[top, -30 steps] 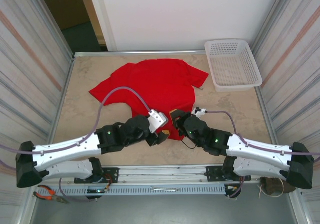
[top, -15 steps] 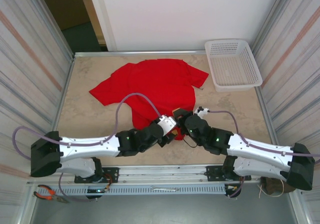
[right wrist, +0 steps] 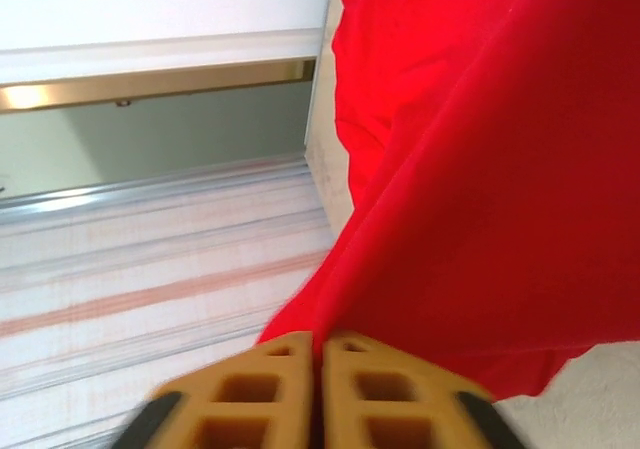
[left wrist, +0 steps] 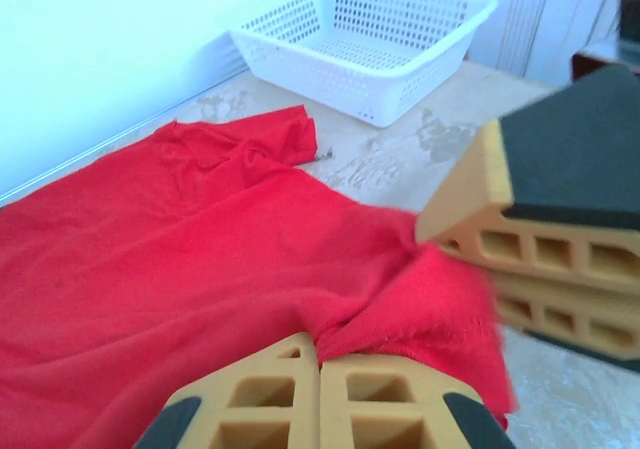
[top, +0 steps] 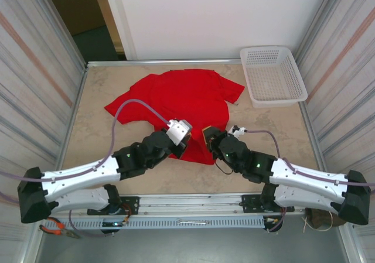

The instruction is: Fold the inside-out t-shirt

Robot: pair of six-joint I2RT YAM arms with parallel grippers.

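Observation:
The inside-out t-shirt (top: 181, 96) is bright red and lies spread across the middle of the table, its hem toward the arms. In the left wrist view my left gripper (left wrist: 320, 344) is shut on a bunched fold of the t-shirt (left wrist: 180, 259) at the hem. From above, that left gripper (top: 186, 141) sits just left of my right gripper (top: 206, 139). In the right wrist view my right gripper (right wrist: 320, 347) has its jaws nearly together with the t-shirt (right wrist: 500, 169) pinched between them and raised off the table. Its tan fingers (left wrist: 560, 219) loom at the right of the left wrist view.
A white mesh basket (top: 273, 75) stands at the back right corner, also in the left wrist view as the basket (left wrist: 370, 29). Bare marbled table (top: 105, 152) lies left of the shirt. Striped side walls close in both sides. Pliers (top: 58, 228) lie below the table's front rail.
My left gripper reached to the hem beside the right gripper, shut on the fabric and pulled back left, spreading the hem wider. The right gripper has hardly moved.

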